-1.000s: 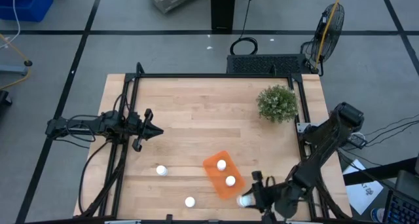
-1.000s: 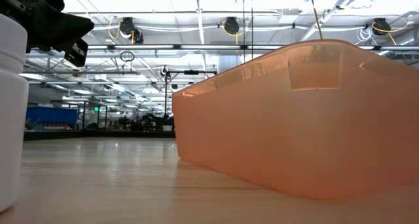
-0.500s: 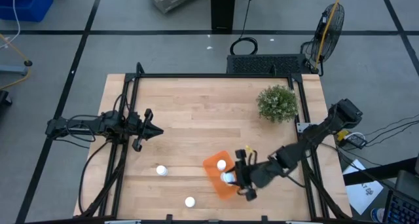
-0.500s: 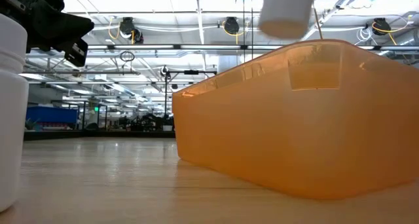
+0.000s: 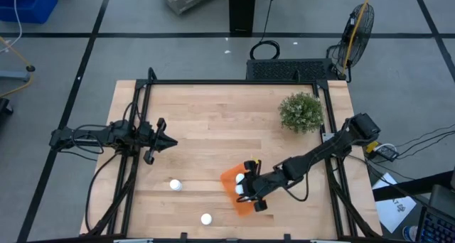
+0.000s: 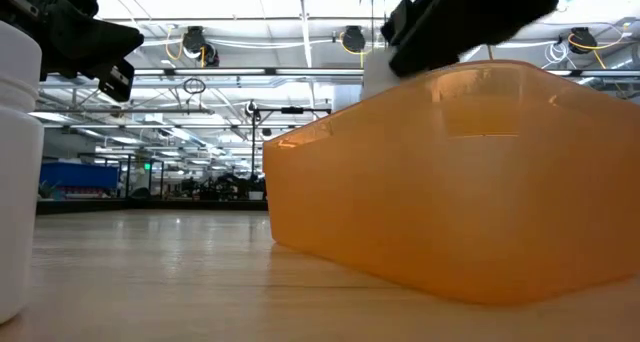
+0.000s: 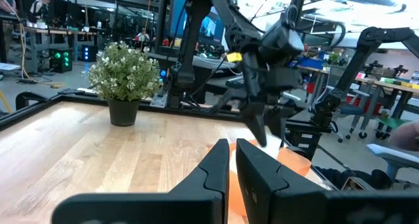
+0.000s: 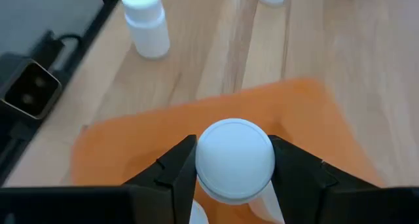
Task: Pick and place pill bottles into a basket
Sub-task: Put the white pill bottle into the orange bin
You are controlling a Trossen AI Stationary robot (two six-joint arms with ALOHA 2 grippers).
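basket (image 5: 240,192) sits near the front edge of the table (image 5: 213,122), right of centre, orange, turned at an angle. i count two white caps over it in the high view: one bottle in basket (image 5: 241,177) at its far end, and the held bottle (image 8: 235,160), pinched between the right gripper (image 5: 245,191) fingers (image 8: 171,166) up at about the height of the basket rim. one more bottle in basket lies there under the gripper.

two more bottles stand loose on the wood: left bottle (image 5: 175,185) to the basket's left, front bottle (image 5: 206,219) nearer the front edge. both well apart from the basket. five bottles counted in all.

right arm reaches in from the table's right side, low over the basket. in the low view it shows dark above the basket rim.

left gripper (image 5: 165,141) waits at the left side of the table, jaws pressed nearly together in its wrist view.

one potted plant (image 5: 301,112) at the far right corner, clear of the work. one fan (image 5: 355,26) on the floor beyond.
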